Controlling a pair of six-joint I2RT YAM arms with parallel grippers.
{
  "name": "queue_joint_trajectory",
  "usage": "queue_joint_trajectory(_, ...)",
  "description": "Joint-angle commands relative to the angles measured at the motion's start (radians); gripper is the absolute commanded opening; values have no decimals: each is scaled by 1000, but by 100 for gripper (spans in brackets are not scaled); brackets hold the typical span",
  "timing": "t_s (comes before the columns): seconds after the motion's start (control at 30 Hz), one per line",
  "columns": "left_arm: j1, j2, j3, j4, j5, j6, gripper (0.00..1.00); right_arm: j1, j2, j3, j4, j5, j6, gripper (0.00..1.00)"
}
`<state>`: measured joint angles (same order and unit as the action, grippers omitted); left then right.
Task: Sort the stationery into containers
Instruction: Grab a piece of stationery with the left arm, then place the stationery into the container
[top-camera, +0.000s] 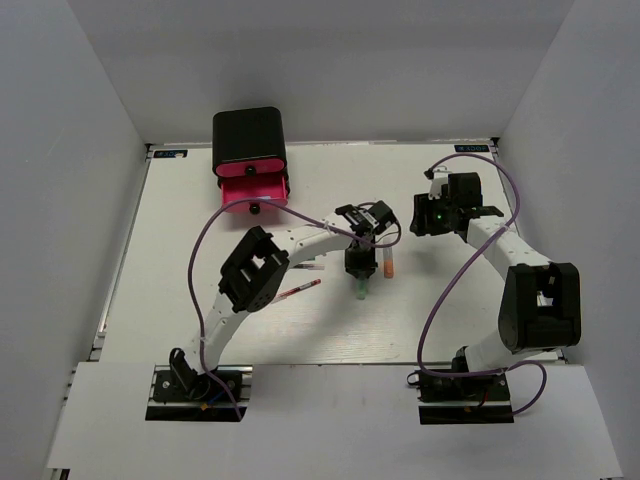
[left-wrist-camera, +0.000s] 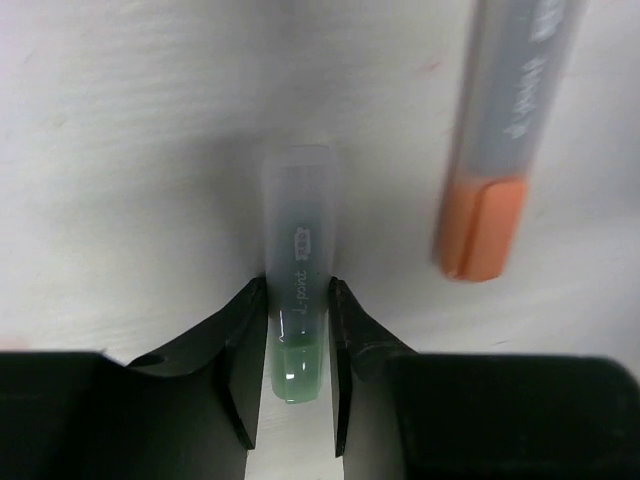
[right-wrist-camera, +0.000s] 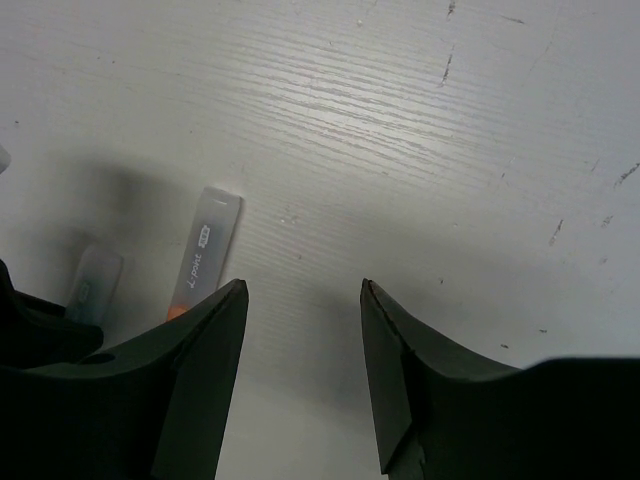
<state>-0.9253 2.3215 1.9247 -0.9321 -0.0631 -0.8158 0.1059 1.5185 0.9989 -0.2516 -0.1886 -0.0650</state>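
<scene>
**Left hand pinches a green marker just above the counter**

A stubby green marker with a frosted clear plastic cap is held just above the white, wood-grained counter, near its middle. It looks light, rigid and smooth, so it could roll or slip out of a loose pinch. The straight stretch where the cap meets the green body looks like the safest place to take it.

The left hand holds exactly that part. Its two black fingers are set narrow, one pressed against each side, and the marker is lifted just off the counter. Just beside it lies an orange marker of the same kind, clear of the fingers.

The right hand hovers over bare counter with its fingers spread and nothing between them.

At the counter's far edge, left of centre, stands a rounded black cabinet with pink drawers at its front.
</scene>
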Motion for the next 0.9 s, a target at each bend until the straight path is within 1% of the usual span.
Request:
queue_joint_trajectory(0.0,-4,-20,-139,-82,-89,7,23,-3,-34,-13,35,-51,1,55)
queue_joint_trajectory(0.07,-4,-45,-153,-65,-98,18,16,-3,-34,-14,29,-110,-22,58)
queue_joint_trajectory(0.1,5,-65,-153,-50,-98,30,11,-3,-35,-17,28,-135,-36,61)
queue_joint_trajectory(0.13,5,-123,-165,-31,-98,30,9,-3,-37,-19,20,-225,-82,61)
queue_joint_trajectory(0.2,34,-190,-165,33,-118,40,8,-3,-41,-29,18,-287,-110,63)
queue_joint_trajectory(0.23,45,-221,-165,53,-127,40,8,0,-49,-39,17,-357,-155,63)
queue_joint_trajectory(0.27,77,-272,-155,76,-127,40,8,3,-53,-42,18,-368,-165,63)
queue_joint_trajectory(0.3,95,-293,-155,76,-127,20,8,3,-55,-51,23,-377,-174,60)
queue_joint_trajectory(0.33,115,-312,-145,85,-127,-11,8,3,-54,-54,29,-399,-189,56)
queue_joint_trajectory(0.37,159,-332,-145,96,-127,-29,8,3,-57,-54,34,-400,-194,54)
queue_joint_trajectory(0.43,207,-396,-171,119,-127,-101,8,5,-54,-56,48,-399,-202,52)
queue_joint_trajectory(0.47,230,-421,-209,142,-127,-123,7,5,-52,-59,57,-402,-205,52)
queue_joint_trajectory(0.5,279,-469,-231,179,-116,-187,7,6,-50,-62,60,-399,-205,50)
queue_joint_trajectory(0.6,365,-537,-322,287,-84,-261,7,8,-47,-62,74,-406,-206,50)
queue_joint_trajectory(0.7,429,-606,-389,357,-75,-373,5,9,-41,-68,84,-405,-213,50)
queue_joint_trajectory(0.83,494,-657,-467,449,-66,-494,5,8,-31,-74,98,-405,-211,50)
queue_joint_trajectory(0.87,505,-672,-487,460,-66,-553,5,9,-29,-75,100,-407,-216,50)
